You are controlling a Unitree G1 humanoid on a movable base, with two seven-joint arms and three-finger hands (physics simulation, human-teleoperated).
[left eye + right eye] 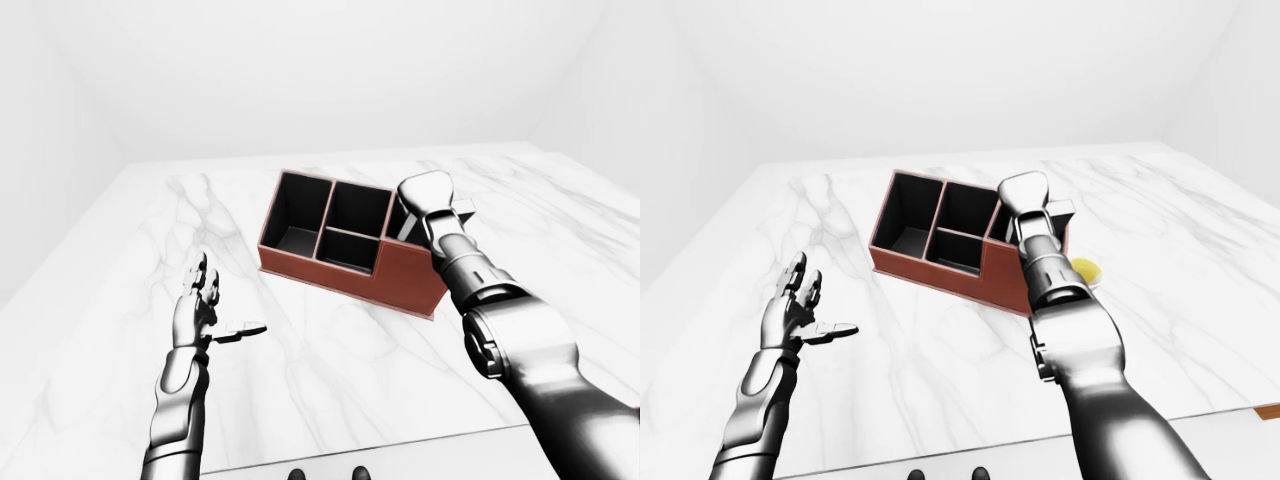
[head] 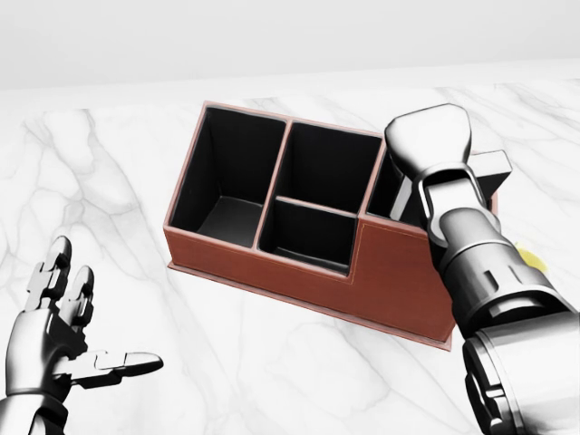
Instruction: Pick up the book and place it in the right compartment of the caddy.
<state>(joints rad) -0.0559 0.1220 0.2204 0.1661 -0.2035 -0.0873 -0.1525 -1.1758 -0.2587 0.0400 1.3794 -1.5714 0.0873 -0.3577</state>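
Observation:
The caddy (image 2: pixel 399 281) is a red-brown box with black compartments, lying across the middle of the head view on the marble table (image 2: pixel 272 362). My right hand (image 2: pixel 426 145) hovers over the caddy's right compartment with its back toward the camera, so its fingers are hidden. It holds a dark grey book (image 2: pixel 494 168) that stands upright and sticks out past the hand, over the right compartment. The book's lower end is hidden by the hand and the caddy wall. My left hand (image 2: pixel 104 308) is open, fingers spread, at the lower left and far from the caddy.
A small yellow object (image 1: pixel 1085 270) lies on the table just right of the caddy, beside my right forearm. The table's near edge (image 1: pixel 400 445) runs along the bottom of the left-eye view. A plain white wall rises beyond the far edge.

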